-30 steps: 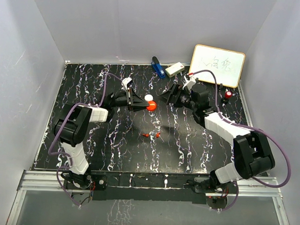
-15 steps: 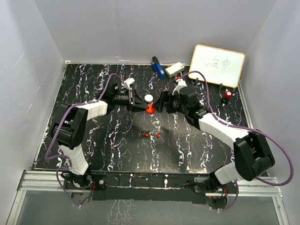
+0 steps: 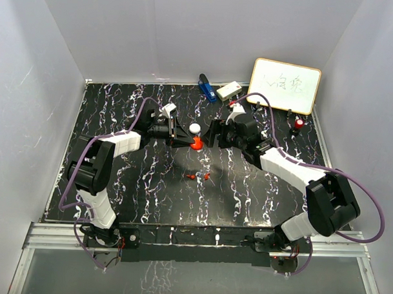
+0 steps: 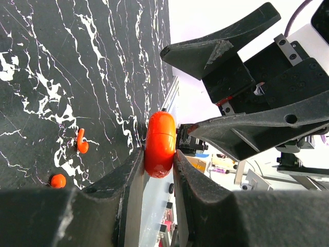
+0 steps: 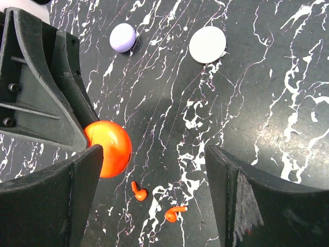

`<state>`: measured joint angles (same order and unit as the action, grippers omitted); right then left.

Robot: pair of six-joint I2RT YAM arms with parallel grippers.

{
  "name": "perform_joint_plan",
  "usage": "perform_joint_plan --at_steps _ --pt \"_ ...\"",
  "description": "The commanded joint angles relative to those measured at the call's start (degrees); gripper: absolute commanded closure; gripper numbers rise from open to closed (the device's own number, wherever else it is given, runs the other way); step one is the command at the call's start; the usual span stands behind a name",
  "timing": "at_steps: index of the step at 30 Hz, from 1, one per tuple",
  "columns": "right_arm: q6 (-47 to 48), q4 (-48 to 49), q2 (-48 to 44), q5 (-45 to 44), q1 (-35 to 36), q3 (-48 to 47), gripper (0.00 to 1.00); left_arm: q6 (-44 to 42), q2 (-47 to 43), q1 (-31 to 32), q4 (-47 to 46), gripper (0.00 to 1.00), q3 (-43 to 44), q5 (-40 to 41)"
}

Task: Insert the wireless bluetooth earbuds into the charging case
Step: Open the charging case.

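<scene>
The round red charging case [image 4: 159, 144] is closed and stands on edge, clamped between the fingers of my left gripper [image 4: 158, 157], which is shut on it. In the top view the left gripper [image 3: 190, 141] holds the case [image 3: 197, 144] above mid-table. My right gripper [image 3: 213, 133] faces it from the right, open. In the right wrist view the right gripper [image 5: 154, 180] has its left finger right beside the case [image 5: 109, 147]. Two tiny red earbuds [image 5: 138, 191] [image 5: 175, 212] lie loose on the black table, in the top view in front of the case [image 3: 192, 177] [image 3: 206, 177].
A white round case [image 5: 207, 45] and a purple round case [image 5: 123, 37] lie on the table beyond the grippers. At the back stand a whiteboard [image 3: 285, 85], a blue object [image 3: 205, 87] and a small white box [image 3: 229, 91]. A red-capped marker [image 3: 299, 124] lies at the right.
My right gripper has moved down and turned, still close to the red case. The left gripper has shifted slightly with the case still in it. Both have been almost still for the last half second.
</scene>
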<state>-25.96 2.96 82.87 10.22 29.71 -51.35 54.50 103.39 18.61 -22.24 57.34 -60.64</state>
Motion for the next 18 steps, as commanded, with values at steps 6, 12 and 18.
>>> perform_joint_plan --at_steps 6,12,18 --pt "0.48 1.61 0.62 -1.78 2.15 -2.48 0.22 -0.11 -3.72 0.2 1.2 1.0 2.16 0.31" --pt "0.35 1.52 2.45 -3.25 2.35 -2.11 0.22 0.15 -4.63 0.24 1.3 1.0 2.17 0.65" --pt "0.2 2.37 4.38 -3.41 2.37 -2.0 0.21 -0.1 -6.1 0.2 2.35 1.0 2.03 0.92"
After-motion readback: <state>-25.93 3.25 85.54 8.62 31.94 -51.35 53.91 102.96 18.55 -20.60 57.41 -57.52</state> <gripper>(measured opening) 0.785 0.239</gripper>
